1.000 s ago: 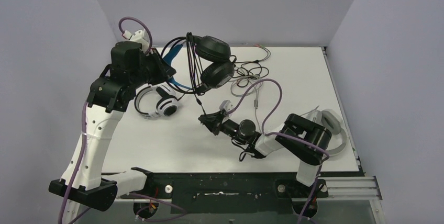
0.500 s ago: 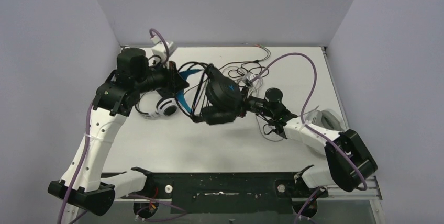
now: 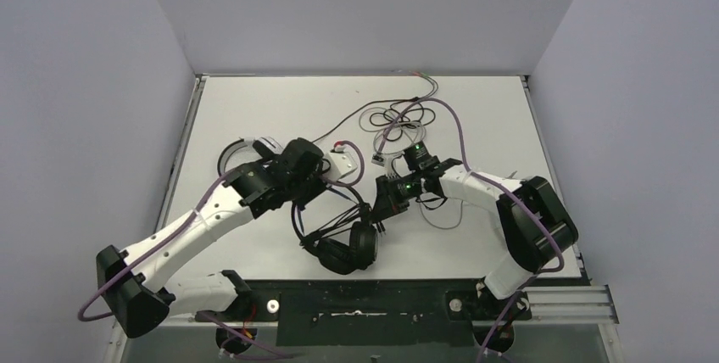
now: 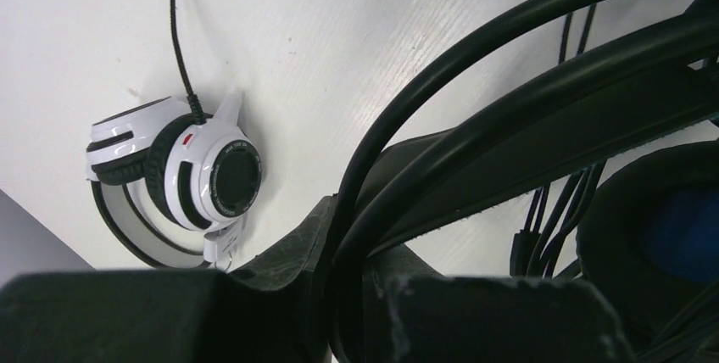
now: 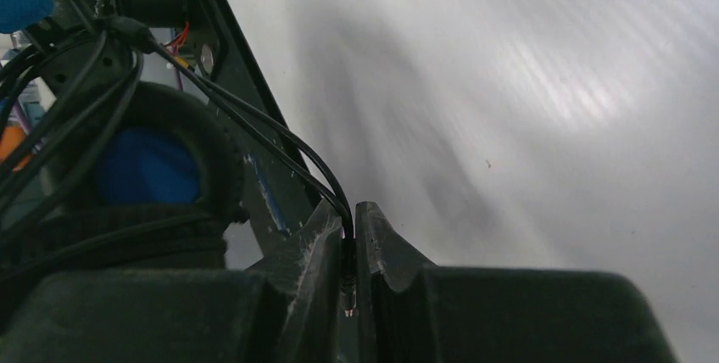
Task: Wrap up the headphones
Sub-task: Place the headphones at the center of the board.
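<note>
**Black headset** (image 3: 343, 248): hanging low over the near edge of the table (image 3: 254, 100), between the two arms. Whether the cups are touching the surface cannot be told.
- Headband (image 4: 526, 125): a thin, smooth black arc. The left gripper (image 4: 356, 244) is clamping it, fingers closed tight on the band. This is probably anchoring the frame so the cord can be wound against it.
- Ear cup (image 5: 153, 168): round, with a soft matte black cushion ringing a blue inner lining.
- Cable (image 5: 254, 130): thin, glossy, black and limp. Several strands are running bunched beside the cup, so some turns appear to be laid already.

**Right gripper** (image 5: 348, 231): pinching the black cable, fingers all but shut with the cord running out of the narrow slit between them. It is sitting just beside the headset, likely keeping the strand taut and steering it.

**White headset** (image 4: 182, 172): lying flat on the table behind the left arm, untouched.
- Shell: hard, glossy and white, with a black cup centre and dark padding.
- Cord: thin and dark, trailing away from it.

**Loose cords** (image 3: 398, 117): lying in a tangled heap of pale and dark loops toward the far side of the table, not yet wrapped.

**Third set**: cannot be made out.

**Table**: matte white and faintly ribbed.
</note>
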`<action>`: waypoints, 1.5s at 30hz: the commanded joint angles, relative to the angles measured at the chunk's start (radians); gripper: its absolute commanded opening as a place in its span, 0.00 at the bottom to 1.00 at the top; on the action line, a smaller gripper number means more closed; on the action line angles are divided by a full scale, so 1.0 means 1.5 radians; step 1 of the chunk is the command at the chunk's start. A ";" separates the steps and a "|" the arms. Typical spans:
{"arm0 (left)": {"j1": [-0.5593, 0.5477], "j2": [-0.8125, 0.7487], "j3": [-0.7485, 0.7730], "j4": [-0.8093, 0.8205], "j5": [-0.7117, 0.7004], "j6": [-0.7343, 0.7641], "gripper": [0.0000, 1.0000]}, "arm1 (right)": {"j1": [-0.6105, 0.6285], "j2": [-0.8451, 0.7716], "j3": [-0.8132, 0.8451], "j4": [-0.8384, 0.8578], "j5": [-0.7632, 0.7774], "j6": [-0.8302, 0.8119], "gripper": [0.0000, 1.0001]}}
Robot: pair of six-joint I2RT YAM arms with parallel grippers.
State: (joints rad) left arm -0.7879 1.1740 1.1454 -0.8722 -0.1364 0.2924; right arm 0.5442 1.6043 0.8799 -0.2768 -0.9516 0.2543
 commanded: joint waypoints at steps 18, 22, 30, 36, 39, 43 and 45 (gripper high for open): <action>-0.049 0.314 0.000 0.001 -0.202 0.039 0.00 | -0.018 0.167 0.148 -0.189 0.079 -0.011 0.00; -0.049 0.368 0.024 -0.011 -0.225 0.015 0.00 | -0.019 0.182 0.148 -0.163 0.094 0.010 0.05; -0.049 0.399 0.026 -0.008 -0.237 -0.002 0.03 | -0.019 0.176 0.124 -0.128 0.140 0.038 0.27; -0.045 0.415 0.029 -0.006 -0.218 -0.007 0.05 | -0.016 0.171 0.125 -0.129 0.162 0.039 0.35; -0.045 0.421 0.030 -0.009 -0.221 -0.011 0.07 | -0.020 0.162 0.123 -0.137 0.171 0.040 0.39; -0.042 0.417 0.031 -0.008 -0.226 -0.015 0.14 | -0.032 0.137 0.122 -0.166 0.192 0.029 0.44; -0.040 0.415 0.032 -0.006 -0.227 -0.017 0.18 | -0.041 0.121 0.120 -0.181 0.204 0.024 0.46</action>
State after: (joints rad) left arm -0.8528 1.7859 1.1790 -0.8371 -0.4015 0.2558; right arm 0.5152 1.8538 1.0649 -0.5056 -0.7586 0.3225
